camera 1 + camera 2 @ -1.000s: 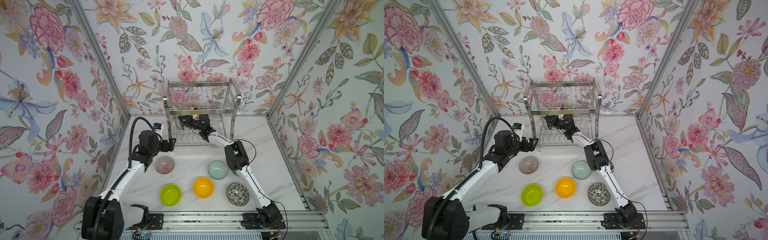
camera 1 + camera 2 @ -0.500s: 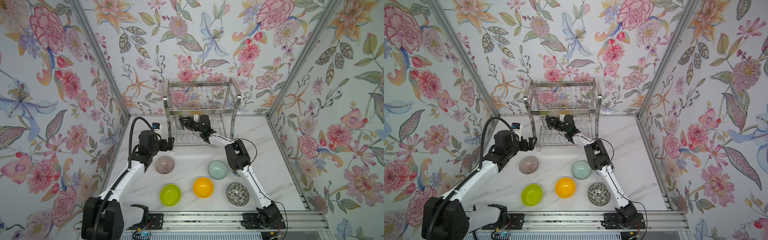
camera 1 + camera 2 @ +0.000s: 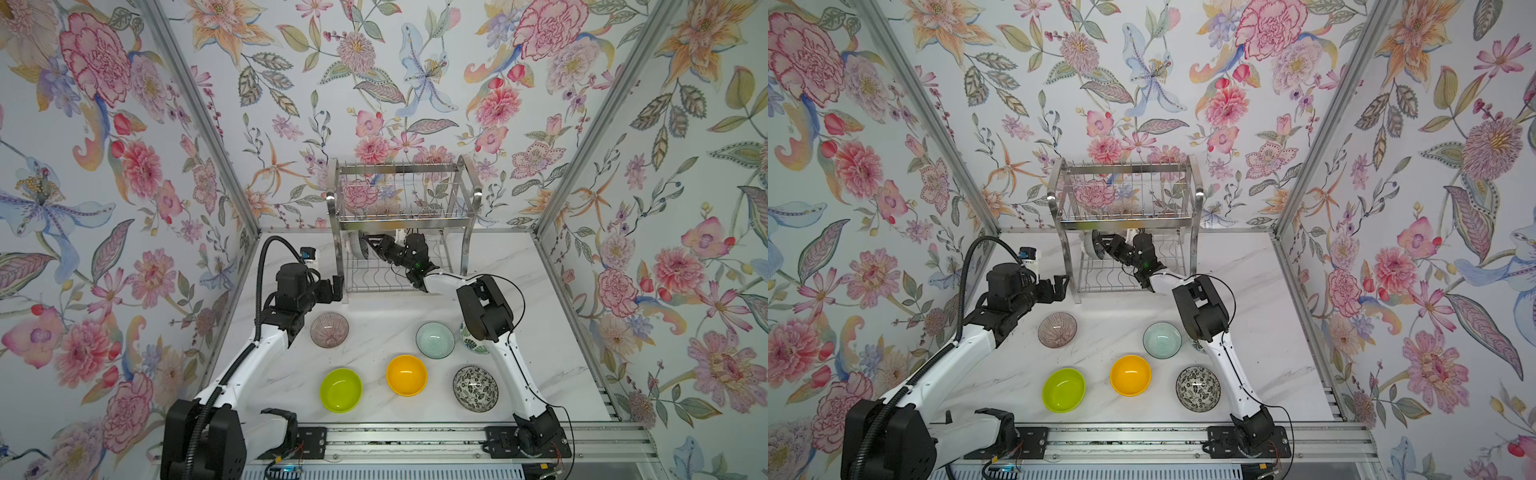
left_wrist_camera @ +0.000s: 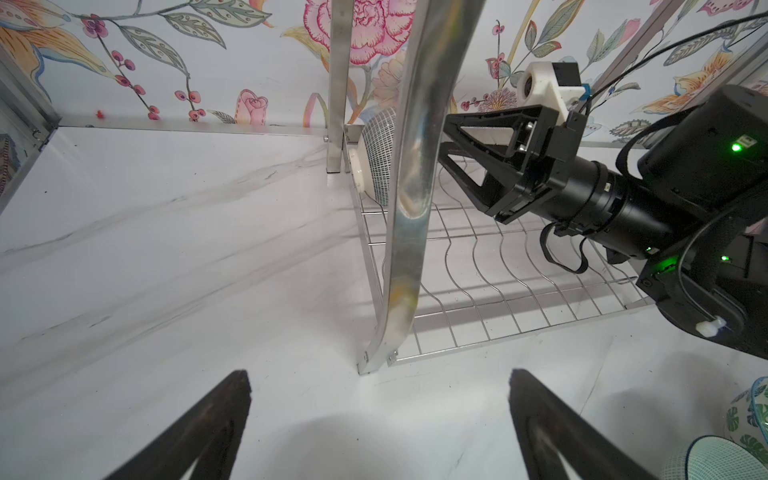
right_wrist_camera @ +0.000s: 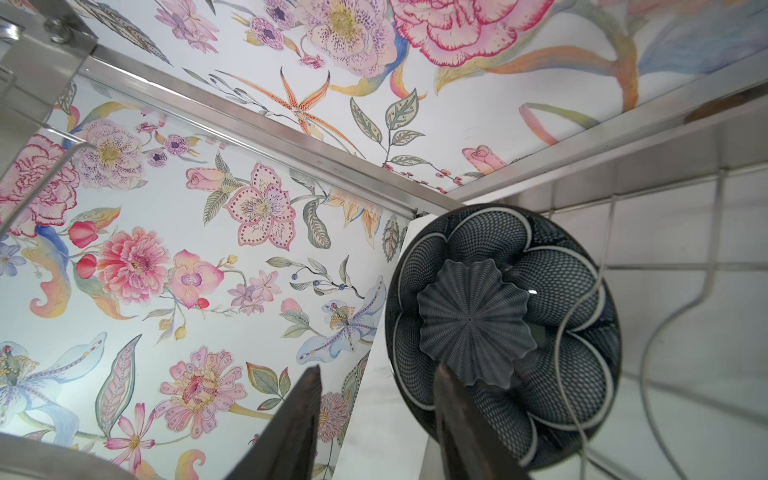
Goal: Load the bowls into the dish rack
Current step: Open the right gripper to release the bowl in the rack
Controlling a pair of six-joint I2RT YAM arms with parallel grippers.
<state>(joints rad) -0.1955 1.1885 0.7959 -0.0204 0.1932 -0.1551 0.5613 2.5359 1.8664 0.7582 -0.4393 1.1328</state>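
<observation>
Nearest the front edge of the surface sit the lime green bowl, the orange-yellow bowl and the black-and-white floral bowl, all upright and well apart. A row further back are the pinkish-brown bowl and the pale mint bowl. The leaf-print bowl is just beside the mint one and half hidden by the right arm. None of these six is loaded yet.

Beyond them, the left end effector hovers over the surface by the dish rack's front left post. Its jaws are spread wide with nothing between them.

Furthest back, the dish rack stands against the wall. The dark navy bowl stands on edge at the left end of its lower tier, its inside facing the right end effector. That end effector reaches in under the upper tier. Its jaws are parted at the bowl's rim, and the outer finger stands clear of the bowl, so it looks released rather than clamped. I cannot tell whether the inner finger touches the bowl.

The step in hand appears to be the end of placing the first bowl. Next, the right arm needs to back out along the line of its fingers, low enough to clear the upper tier and without dragging the rim, since a bowl on edge could tip or roll. The pinkish-brown bowl is the closest pick for the left arm.
</observation>
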